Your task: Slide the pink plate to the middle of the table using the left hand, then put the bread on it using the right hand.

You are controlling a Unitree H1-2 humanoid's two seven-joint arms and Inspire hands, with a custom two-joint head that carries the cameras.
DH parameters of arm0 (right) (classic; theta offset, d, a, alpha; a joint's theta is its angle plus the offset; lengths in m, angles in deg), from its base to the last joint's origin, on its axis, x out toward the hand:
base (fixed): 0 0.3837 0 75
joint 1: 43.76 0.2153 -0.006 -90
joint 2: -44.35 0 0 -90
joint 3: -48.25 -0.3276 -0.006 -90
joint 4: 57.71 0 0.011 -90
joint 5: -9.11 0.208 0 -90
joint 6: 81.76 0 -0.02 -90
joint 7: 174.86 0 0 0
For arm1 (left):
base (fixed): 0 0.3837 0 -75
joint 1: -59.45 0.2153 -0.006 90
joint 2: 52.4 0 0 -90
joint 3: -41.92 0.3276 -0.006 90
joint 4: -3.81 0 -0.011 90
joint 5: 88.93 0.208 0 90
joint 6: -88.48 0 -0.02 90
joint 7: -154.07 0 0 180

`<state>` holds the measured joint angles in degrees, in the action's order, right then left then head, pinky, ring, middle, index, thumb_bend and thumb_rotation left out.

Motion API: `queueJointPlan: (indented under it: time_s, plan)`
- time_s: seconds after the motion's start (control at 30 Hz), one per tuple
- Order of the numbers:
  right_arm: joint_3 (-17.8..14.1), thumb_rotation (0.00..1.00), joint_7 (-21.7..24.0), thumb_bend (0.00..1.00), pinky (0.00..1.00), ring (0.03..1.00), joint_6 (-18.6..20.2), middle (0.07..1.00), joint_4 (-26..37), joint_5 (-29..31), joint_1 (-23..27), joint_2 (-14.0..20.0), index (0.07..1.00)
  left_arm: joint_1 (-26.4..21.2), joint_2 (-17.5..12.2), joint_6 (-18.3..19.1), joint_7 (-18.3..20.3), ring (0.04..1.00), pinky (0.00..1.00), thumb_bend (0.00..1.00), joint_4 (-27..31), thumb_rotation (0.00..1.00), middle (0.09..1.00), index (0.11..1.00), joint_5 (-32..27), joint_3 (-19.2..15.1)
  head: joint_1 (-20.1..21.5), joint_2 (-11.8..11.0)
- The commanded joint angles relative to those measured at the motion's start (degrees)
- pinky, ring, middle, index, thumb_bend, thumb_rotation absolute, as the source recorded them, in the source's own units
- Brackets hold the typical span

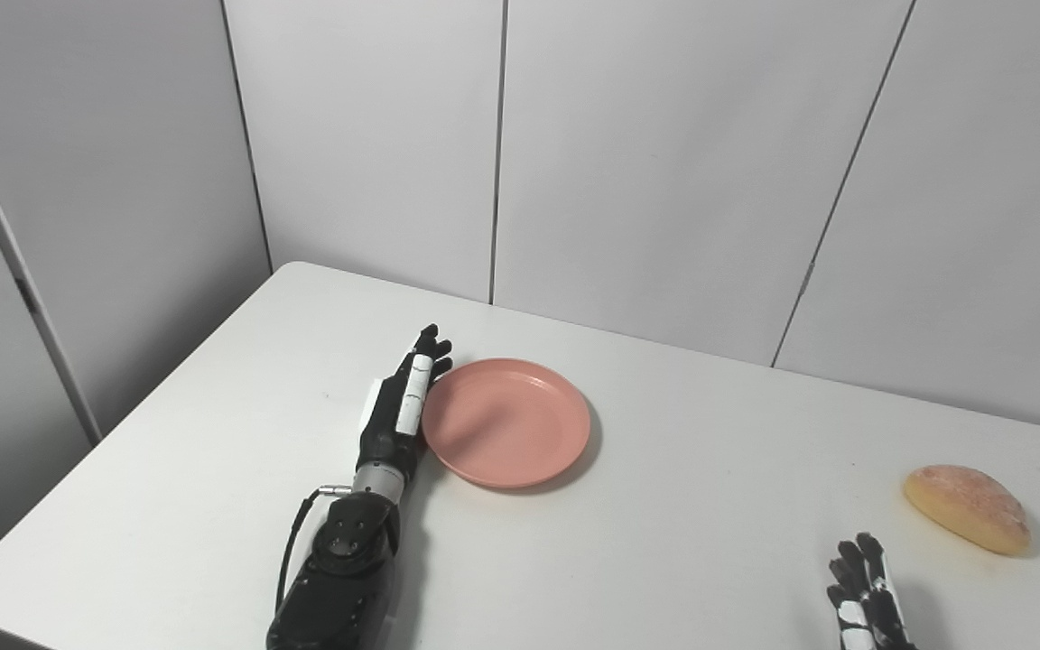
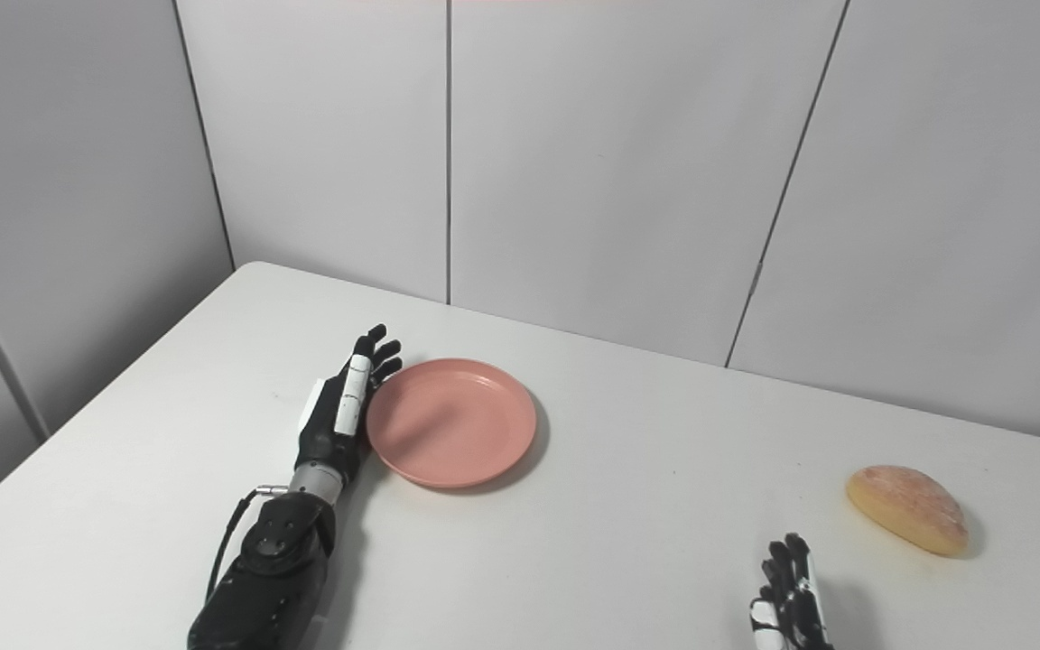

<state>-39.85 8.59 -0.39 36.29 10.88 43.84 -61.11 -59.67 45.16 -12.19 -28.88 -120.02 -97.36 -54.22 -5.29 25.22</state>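
Note:
A round pink plate (image 1: 507, 421) lies flat on the white table (image 1: 710, 469), left of the middle. My left hand (image 1: 403, 402) is open, its fingers straight and held edge-on against the plate's left rim. A golden bread roll (image 1: 967, 506) lies on the table at the right, also seen in the right eye view (image 2: 908, 508). My right hand (image 1: 868, 596) is at the bottom edge, below and left of the bread, apart from it, its fingers apart and empty. The plate also shows in the right eye view (image 2: 452, 422).
Grey wall panels (image 1: 664, 162) stand close behind the table's far edge. The table's left edge (image 1: 123, 424) runs diagonally near my left arm. A thin cable (image 1: 290, 542) loops beside my left forearm.

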Motion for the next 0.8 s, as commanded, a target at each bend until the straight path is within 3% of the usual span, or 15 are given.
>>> queueJointPlan:
  time_s: [0.0,0.2,0.3,0.77]
  plan:
    - [0.25,0.82,-0.34,0.56,1.0,0.976,-3.01,0.971,0.99,-0.18,0.35,-0.63,0.995,-0.26,1.94,0.84,2.66,0.908,0.91,0.78,0.86,1.0,0.905,0.911,0.37,1.78,2.33,0.14]
    - [0.97,0.8,-1.28,0.59,1.0,0.965,-4.67,0.957,-0.35,-1.55,0.59,-1.79,0.975,0.06,2.37,0.62,4.03,0.912,0.92,0.77,1.1,1.0,0.913,0.915,-0.38,2.24,7.45,0.69]
    - [1.4,0.81,-1.6,0.61,1.0,0.961,-3.72,0.956,-0.3,-2.02,0.53,-2.41,0.969,0.15,2.73,0.68,4.81,0.917,0.93,0.76,1.06,1.0,0.915,0.919,-0.88,2.29,9.74,1.05]
    - [3.2,0.86,-3.16,0.65,1.0,0.976,-3.31,0.967,-1.99,-4.26,1.95,-4.55,0.983,-0.66,3.73,0.68,7.5,0.927,0.93,0.8,-1.03,1.0,0.924,0.928,0.23,3.97,16.37,2.0]
